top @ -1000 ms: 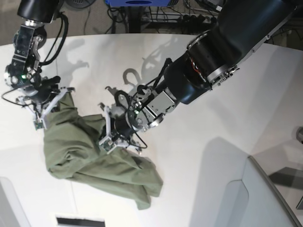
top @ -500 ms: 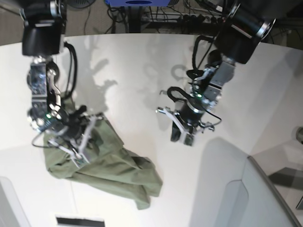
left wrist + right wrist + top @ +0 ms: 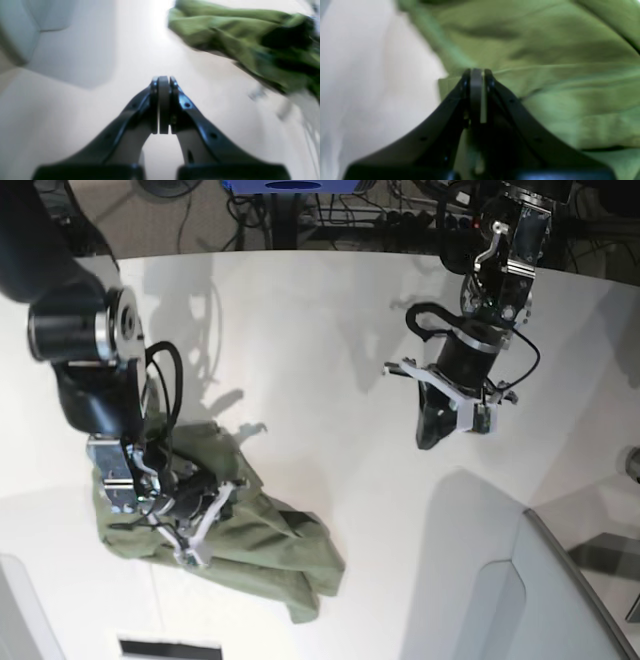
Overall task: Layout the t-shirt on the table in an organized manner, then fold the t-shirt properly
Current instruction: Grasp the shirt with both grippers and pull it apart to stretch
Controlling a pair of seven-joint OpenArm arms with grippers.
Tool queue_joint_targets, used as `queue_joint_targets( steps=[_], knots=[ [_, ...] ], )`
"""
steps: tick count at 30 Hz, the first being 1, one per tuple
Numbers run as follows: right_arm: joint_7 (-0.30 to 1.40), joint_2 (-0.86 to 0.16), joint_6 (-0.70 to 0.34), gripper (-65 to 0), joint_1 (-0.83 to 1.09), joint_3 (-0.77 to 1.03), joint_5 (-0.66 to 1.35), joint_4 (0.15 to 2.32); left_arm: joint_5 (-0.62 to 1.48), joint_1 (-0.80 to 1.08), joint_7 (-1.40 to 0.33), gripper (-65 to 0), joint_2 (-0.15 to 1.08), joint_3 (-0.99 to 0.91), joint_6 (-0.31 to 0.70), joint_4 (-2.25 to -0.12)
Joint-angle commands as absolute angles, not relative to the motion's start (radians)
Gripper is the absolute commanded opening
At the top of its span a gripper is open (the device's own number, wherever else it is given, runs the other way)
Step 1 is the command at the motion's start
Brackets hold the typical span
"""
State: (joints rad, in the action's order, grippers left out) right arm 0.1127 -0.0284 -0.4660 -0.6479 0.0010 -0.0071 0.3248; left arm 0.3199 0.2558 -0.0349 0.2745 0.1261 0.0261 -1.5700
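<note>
- The large white smooth bench (image 3: 320,320) with a curved far edge fills most of the base view; a grey translucent panel (image 3: 560,600) sits at its 5 o'clock corner.
- The olive-green short-sleeved cotton t-shirt (image 3: 250,555) lies crumpled in a wrinkled heap at about 8 o'clock on the bench, one end trailing toward 6 o'clock. In the left wrist view the t-shirt (image 3: 245,37) shows blurred at 2 o'clock, well apart from that hand.
- The black left arm reaches in from 1 o'clock in the base view; its left hand (image 3: 432,432) hangs over bare bench right of centre, touching no cloth. Its jaws are pressed together with nothing between them, as the left wrist view shows (image 3: 161,105).
- The black right arm comes in from 10 o'clock; its right hand (image 3: 195,535) is down on the t-shirt heap. In the right wrist view the right hand (image 3: 476,96) has its jaws nearly together, and a thin pale-green strip between them looks like a pinched fold of t-shirt (image 3: 545,50).
</note>
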Motion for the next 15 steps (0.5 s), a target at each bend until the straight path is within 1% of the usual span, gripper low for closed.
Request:
queue_joint_targets(
  steps=[1, 4, 7, 11, 15],
  knots=[
    [0.077, -0.03, -0.45, -62.9, -0.68, -0.001, -0.004, 0.291, 0.32, 0.26, -0.018, -65.0, 0.286, 0.119, 0.016, -1.586],
    [-0.001, -0.028, -0.401, -62.7, -0.682, -0.002, -0.004, 0.208, 0.318, 0.26, -0.018, -65.0, 0.288, 0.119, 0.016, -1.583],
    [-0.013, -0.024, -0.397, -62.7, -0.651, -0.002, -0.004, 0.191, 0.318, 0.26, -0.018, -65.0, 0.288, 0.119, 0.016, -1.587],
    [-0.008, -0.022, -0.397, -62.9, -0.615, -0.002, -0.004, 0.186, 0.318, 0.254, -0.018, -65.0, 0.286, 0.122, 0.016, -1.592],
    [0.071, -0.001, -0.403, -63.0, -0.562, -0.002, -0.004, 0.205, 0.318, 0.249, -0.018, -65.0, 0.286, 0.119, 0.016, -1.584]
  ],
)
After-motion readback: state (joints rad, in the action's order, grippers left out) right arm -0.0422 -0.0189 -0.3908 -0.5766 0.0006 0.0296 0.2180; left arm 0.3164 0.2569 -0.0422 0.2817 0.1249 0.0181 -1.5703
